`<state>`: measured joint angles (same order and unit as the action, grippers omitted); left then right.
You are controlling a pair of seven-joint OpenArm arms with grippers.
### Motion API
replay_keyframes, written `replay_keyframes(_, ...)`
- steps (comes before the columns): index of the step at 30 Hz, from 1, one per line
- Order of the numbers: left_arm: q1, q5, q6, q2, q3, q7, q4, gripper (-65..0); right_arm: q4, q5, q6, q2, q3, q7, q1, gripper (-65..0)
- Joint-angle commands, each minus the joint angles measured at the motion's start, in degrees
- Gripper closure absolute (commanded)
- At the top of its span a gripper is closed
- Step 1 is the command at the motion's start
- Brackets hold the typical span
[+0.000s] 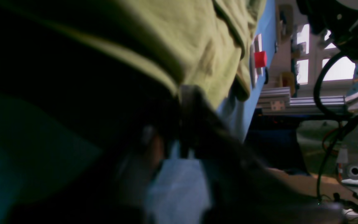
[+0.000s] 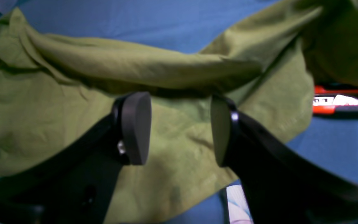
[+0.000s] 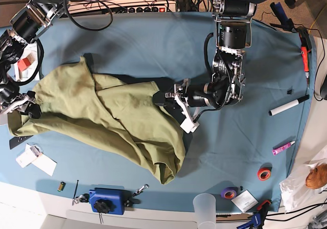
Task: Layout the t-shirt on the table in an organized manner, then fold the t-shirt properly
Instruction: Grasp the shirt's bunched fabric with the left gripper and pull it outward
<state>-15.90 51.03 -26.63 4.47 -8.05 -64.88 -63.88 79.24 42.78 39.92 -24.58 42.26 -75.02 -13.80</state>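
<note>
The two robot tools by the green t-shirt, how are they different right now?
The left tool is squeezed shut on an edge of the t-shirt, while the right tool is partly open with nothing between its pads. In the base view the left tool reaches in sideways near the middle of the table; the right tool sits at the shirt's far end by the table's edge. Both are black and right at the shirt.

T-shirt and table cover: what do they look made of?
The t-shirt: looks like soft matte cotton knit, olive-green; it creases, drapes and bunches in loose folds, with a stitched hem showing in the right wrist view. The table cover: smooth blue-teal cloth, probably a thin woven sheet; it lies flat with no shine.
</note>
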Motion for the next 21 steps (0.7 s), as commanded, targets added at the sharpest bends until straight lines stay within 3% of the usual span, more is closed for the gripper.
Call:
replay_keyframes(1, -1.22, 0.81, -0.94, 0.26, -0.07, -0.11, -0.74, 0.0, 1.05, 1.38, 0.08, -1.44, 0.15, 1.09, -1.11, -31.1)
replay_keyframes(7, -1.16, 2.19, -1.92, 0.11, -0.13, -3.52, -2.54, 0.0, 1.05, 4.61, 0.08, -1.46, 0.17, 1.07, -1.11, -31.1)
replay_keyframes(14, -0.90, 1.38, -1.73, -0.35, -5.35, -6.29, -14.82, 0.0, 1.05, 8.24, 0.08, -1.44, 0.17, 1.01, -1.09, -31.1)
replay_keyframes(21, 0.87, -0.55, -1.46, -6.12, -6.88, -6.21, -21.53, 0.0, 1.05, 8.31, 0.08, -1.44, 0.17, 1.05, -1.11, -31.1)
